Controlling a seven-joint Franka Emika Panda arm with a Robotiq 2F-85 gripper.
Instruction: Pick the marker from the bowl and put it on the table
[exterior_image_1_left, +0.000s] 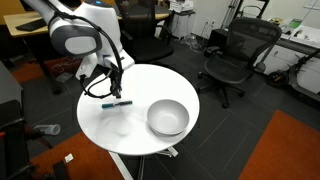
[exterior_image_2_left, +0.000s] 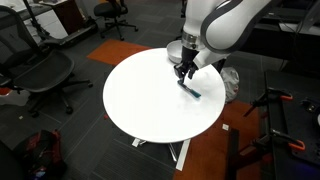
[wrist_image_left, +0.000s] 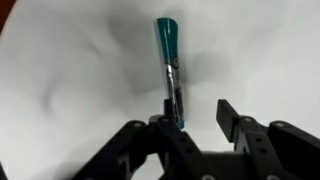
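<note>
So the teal marker (exterior_image_1_left: 117, 102) is lying flat on the round white table (exterior_image_1_left: 105, 128), outside the white bowl (exterior_image_1_left: 167, 118), which sits near it to the right in an exterior view. The gripper (wrist_image_left: 195, 118) hangs just above one end of the marker, jaws apart, holding nothing.

Table (exterior_image_1_left: 100, 125) bare around marker (exterior_image_1_left: 118, 102) — bowl (exterior_image_1_left: 168, 126) well apart.
</note>
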